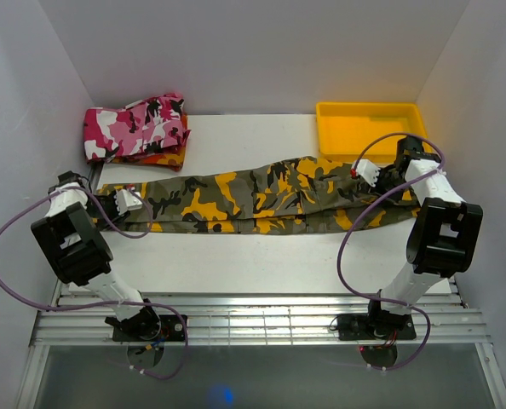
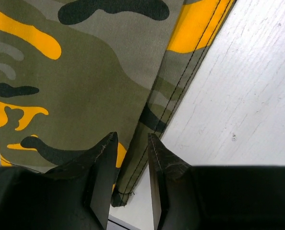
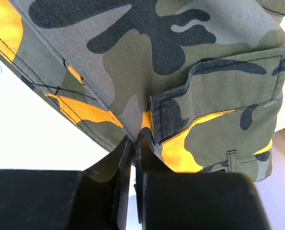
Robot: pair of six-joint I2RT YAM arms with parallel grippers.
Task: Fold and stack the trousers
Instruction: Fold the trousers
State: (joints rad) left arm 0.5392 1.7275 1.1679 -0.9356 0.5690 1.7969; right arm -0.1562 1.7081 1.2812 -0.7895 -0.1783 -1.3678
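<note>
Trousers' place: the trousers (image 1: 253,200) lay stretched across the middle of the table (image 1: 236,264). One end was at its left edge and the other near its right edge, just in front of the yellow tray (image 1: 372,106).
Long axis: it ran left to right, roughly parallel to the near edge and climbing slightly toward the far right corner.
Left gripper (image 2: 131,136): it was over the left end, which looked like the leg hems. Its fingers (image 2: 101,163) stood apart, and the stitched edge of the cloth lay flat beneath the gap, apparently unclamped.
Right gripper (image 3: 134,139): it was at the right end, beside the cargo pocket (image 3: 224,96). Its fingers (image 3: 123,163) were pressed almost together, pinching a fold of the cloth.
Nearer arm: each arm was at its own end, and neither was nearer the middle.
Coming move, as judged: an end-to-end fold along the long axis would need the left fingers to close on the hem first.
Far left corner: a pink camouflage garment (image 1: 134,126) lay there, well apart from the trousers' right end.
</note>
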